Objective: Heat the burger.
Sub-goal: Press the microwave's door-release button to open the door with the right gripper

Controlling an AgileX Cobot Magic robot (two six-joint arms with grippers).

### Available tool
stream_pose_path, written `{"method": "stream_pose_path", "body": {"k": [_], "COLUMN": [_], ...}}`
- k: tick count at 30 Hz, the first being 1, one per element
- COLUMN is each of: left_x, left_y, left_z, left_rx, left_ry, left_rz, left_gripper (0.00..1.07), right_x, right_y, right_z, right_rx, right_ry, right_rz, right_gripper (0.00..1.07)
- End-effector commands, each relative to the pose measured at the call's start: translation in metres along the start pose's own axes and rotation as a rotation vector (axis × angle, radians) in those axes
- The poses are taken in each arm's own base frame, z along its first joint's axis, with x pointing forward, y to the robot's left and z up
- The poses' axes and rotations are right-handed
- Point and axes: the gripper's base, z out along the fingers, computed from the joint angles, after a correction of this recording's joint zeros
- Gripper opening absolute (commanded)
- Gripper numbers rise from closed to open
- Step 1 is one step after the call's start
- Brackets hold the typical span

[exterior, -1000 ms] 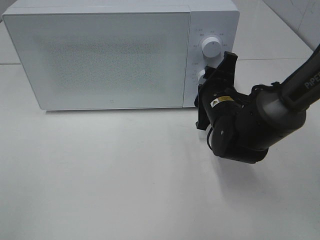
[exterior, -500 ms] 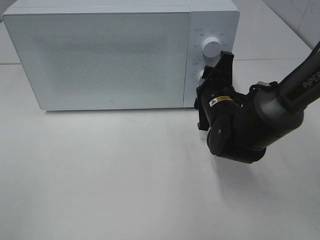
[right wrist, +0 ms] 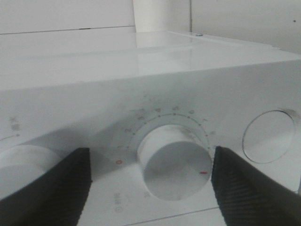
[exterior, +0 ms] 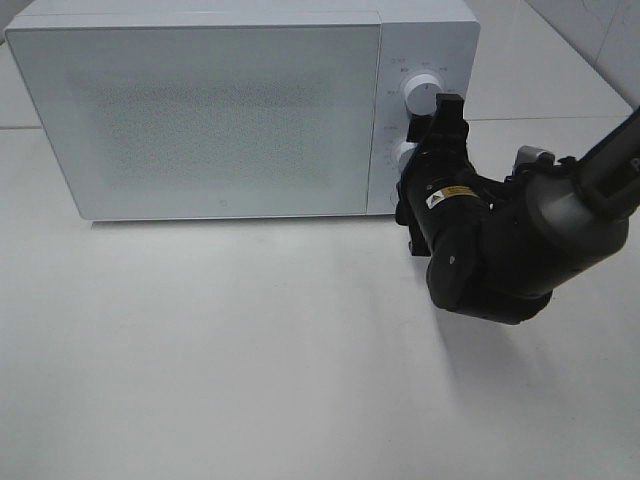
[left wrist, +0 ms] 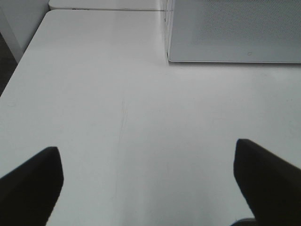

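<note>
Microwave (exterior: 200, 110) stands on the table (exterior: 250, 350) in the upper left of the high view with its frosted door (exterior: 200, 120) shut; burger not visible in any view. Right arm (exterior: 520, 240) comes in from the right edge. Right fingers (right wrist: 254, 188) are spread either side of the lower dial (right wrist: 174, 160), clear of it; left fingers (left wrist: 28, 183) are wide apart above the table.

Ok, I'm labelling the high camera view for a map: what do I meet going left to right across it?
White microwave's large frosted door → black right tool → bulky black-and-grey robot arm wrist.
</note>
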Motion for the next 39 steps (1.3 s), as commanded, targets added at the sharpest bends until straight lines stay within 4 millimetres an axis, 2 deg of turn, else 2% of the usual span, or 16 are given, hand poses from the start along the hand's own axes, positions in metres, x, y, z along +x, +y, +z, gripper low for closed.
{"method": "stream_pose_path", "body": {"k": [1, 8, 13, 17, 18, 20, 22, 25, 27, 28, 30, 33, 34, 36, 38, 39], "left_x": [0.001, 0.001, 0.001, 0.001, 0.001, 0.001, 0.001, 0.001, 0.001, 0.001, 0.001, 0.001, 0.001, 0.001, 0.001, 0.001], "left_y": [0.000, 0.000, 0.000, 0.000, 0.000, 0.000, 0.000, 0.000, 0.000, 0.000, 0.000, 0.000, 0.000, 0.000, 0.000, 0.000], "left_z": [-0.003, -0.003, -0.003, -0.003, -0.003, -0.003, -0.003, -0.003, -0.002, -0.002, -0.002, -0.002, -0.002, -0.002, -0.002, -0.002], "left_rx": [-0.002, -0.002, -0.002, -0.002, -0.002, -0.002, -0.002, -0.002, -0.002, -0.002, -0.002, -0.002, -0.002, -0.002, -0.002, -0.002], "left_ry": [-0.036, -0.036, -0.036, -0.036, -0.036, -0.036, -0.036, -0.035, -0.030, -0.030, -0.030, -0.030, -0.030, -0.030, -0.030, -0.030], "left_rz": [0.000, 0.000, 0.000, 0.000, 0.000, 0.000, 0.000, 0.000, 0.000, 0.000, 0.000, 0.000, 0.000, 0.000, 0.000, 0.000], "left_gripper": [0.93, 0.93, 0.93, 0.93, 0.93, 0.93, 0.93, 0.93, 0.93, 0.93, 0.93, 0.93, 0.93, 0.93, 0.93, 0.93], "right_x": [-0.005, -0.013, -0.020, -0.022, -0.023, -0.023, -0.022, -0.022, -0.022, -0.022, -0.021, -0.021, -0.021, -0.021, -0.025, -0.025], "right_y": [0.013, 0.006, 0.007, 0.009, 0.013, 0.015, 0.025, 0.028, 0.034, 0.034, 0.039, 0.041, 0.043, 0.045, 0.054, 0.054], "right_z": [-0.009, -0.028, -0.050, -0.060, -0.067, -0.069, -0.080, -0.083, -0.090, -0.090, -0.098, -0.099, -0.102, -0.102, -0.105, -0.105], "right_rx": [-0.110, -0.023, 0.040, 0.092, 0.126, 0.135, 0.179, 0.183, 0.193, 0.193, 0.201, 0.208, 0.237, 0.244, 0.276, 0.276], "right_ry": [0.021, 0.093, 0.168, 0.226, 0.269, 0.287, 0.378, 0.402, 0.468, 0.468, 0.568, 0.601, 0.685, 0.716, 0.855, 0.855], "right_rz": [-0.059, -0.142, -0.280, -0.380, -0.474, -0.515, -0.712, -0.766, -0.915, -0.915, -1.095, -1.145, -1.230, -1.262, -1.389, -1.389], "right_gripper": [0.72, 0.72, 0.72, 0.72, 0.72, 0.72, 0.72, 0.72, 0.72, 0.72, 0.72, 0.72, 0.72, 0.72, 0.72, 0.72]}}
